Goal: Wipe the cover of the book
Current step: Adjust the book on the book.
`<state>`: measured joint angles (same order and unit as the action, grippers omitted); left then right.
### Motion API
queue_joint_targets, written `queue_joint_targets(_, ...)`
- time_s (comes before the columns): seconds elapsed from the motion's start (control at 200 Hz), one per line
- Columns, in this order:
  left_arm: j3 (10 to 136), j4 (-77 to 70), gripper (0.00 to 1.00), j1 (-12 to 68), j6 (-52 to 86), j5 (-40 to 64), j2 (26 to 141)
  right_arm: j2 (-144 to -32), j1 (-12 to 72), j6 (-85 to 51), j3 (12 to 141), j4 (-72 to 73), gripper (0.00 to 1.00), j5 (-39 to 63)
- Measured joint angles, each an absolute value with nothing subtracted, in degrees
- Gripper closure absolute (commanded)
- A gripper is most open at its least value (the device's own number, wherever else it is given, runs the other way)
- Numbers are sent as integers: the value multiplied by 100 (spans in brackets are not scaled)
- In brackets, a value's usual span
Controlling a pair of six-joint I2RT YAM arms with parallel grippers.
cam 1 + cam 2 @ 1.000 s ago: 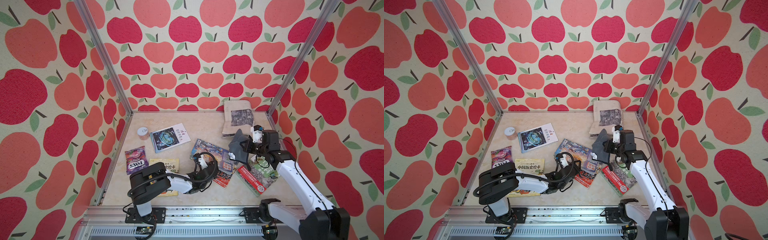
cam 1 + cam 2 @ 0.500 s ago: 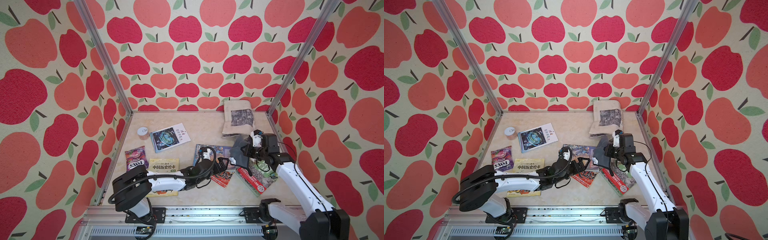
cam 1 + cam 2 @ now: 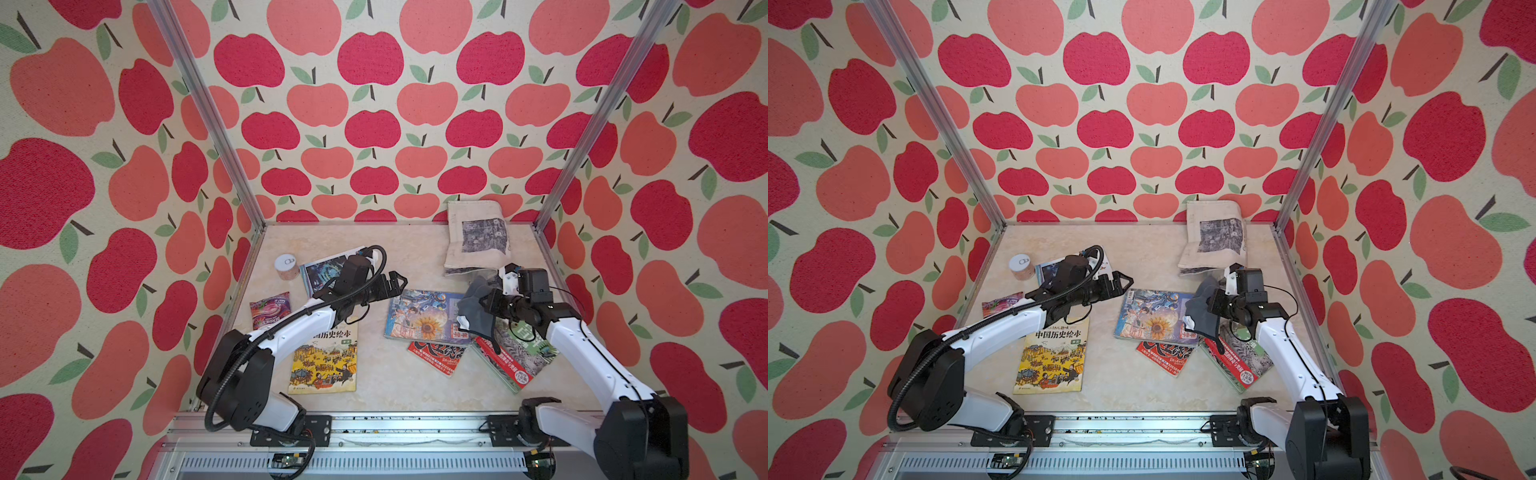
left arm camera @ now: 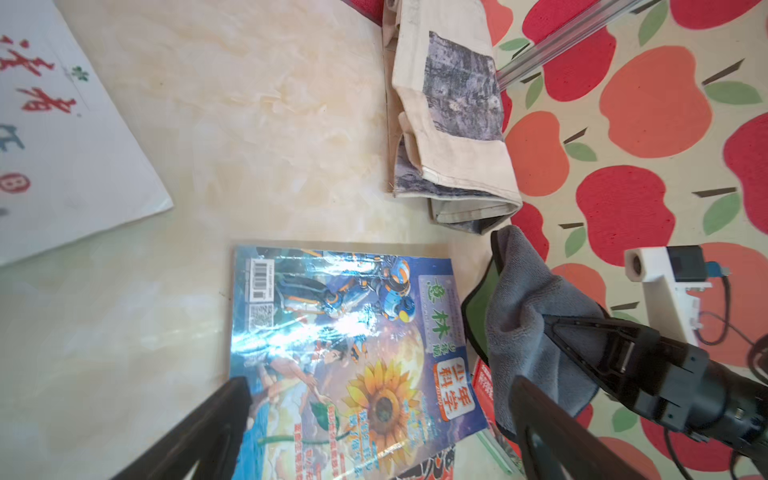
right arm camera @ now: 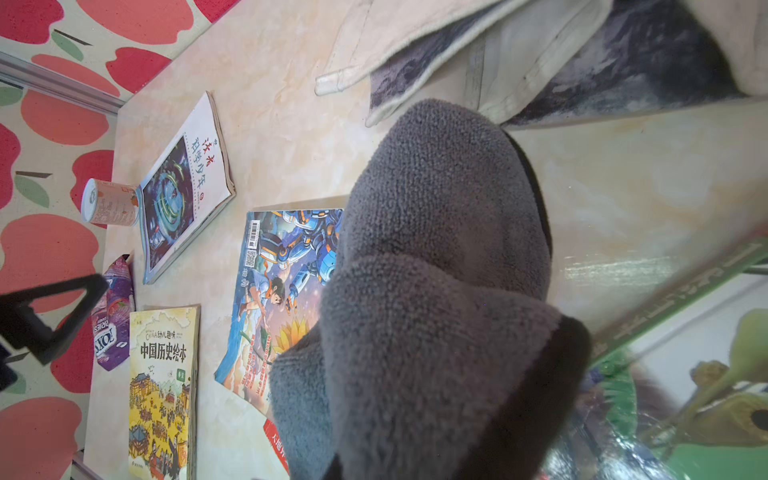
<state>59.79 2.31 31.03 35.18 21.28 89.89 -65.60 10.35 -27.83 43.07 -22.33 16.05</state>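
Note:
The book (image 3: 428,318) has a glossy blue cover with robots and a sunflower and lies flat mid-table, seen too in the other top view (image 3: 1154,316) and both wrist views (image 4: 345,332) (image 5: 282,282). My left gripper (image 3: 401,282) hovers open just left of the book, above the table, with nothing between its fingers (image 4: 239,395). My right gripper (image 3: 484,307) is shut on a grey cloth (image 3: 473,309) that hangs over the book's right edge. The cloth (image 5: 436,291) hides the right fingers in the right wrist view.
A yellow picture book (image 3: 326,361) lies under the left arm, and a white-and-blue book (image 3: 322,274) behind it. A red book (image 3: 436,357) and a green one (image 3: 519,357) lie by the blue book. A can (image 3: 286,267), snack bag (image 3: 270,313) and folded canvas bag (image 3: 478,241) stand around.
My left gripper has opened and drawn back up and to the left, off the book. The book has turned and lies squarer. The right gripper with the cloth stays at the book's right edge.

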Motion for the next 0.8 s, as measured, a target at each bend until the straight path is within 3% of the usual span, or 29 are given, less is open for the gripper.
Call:
queue_joint_targets(0.195, 8549, 1879, 3, 2943, 1909, 3020, 11216, -6442, 1035, -2963, 4060, -2093, 100, 1743)
queue_joint_targets(0.43, 10479, 3199, 3, 2921, 1074, 3559, 13074, -6121, 1059, -3039, 3682, -2045, 100, 1861)
queue_joint_targets(0.585, 11072, 3529, 2, 2921, 923, 3697, 13566, -6088, 1426, -3050, 3675, -2097, 100, 1846)
queue_joint_targets(0.801, 11365, 3647, 0, 2952, 886, 3820, 13677, -5365, 2888, -2969, 3795, -2906, 100, 987)
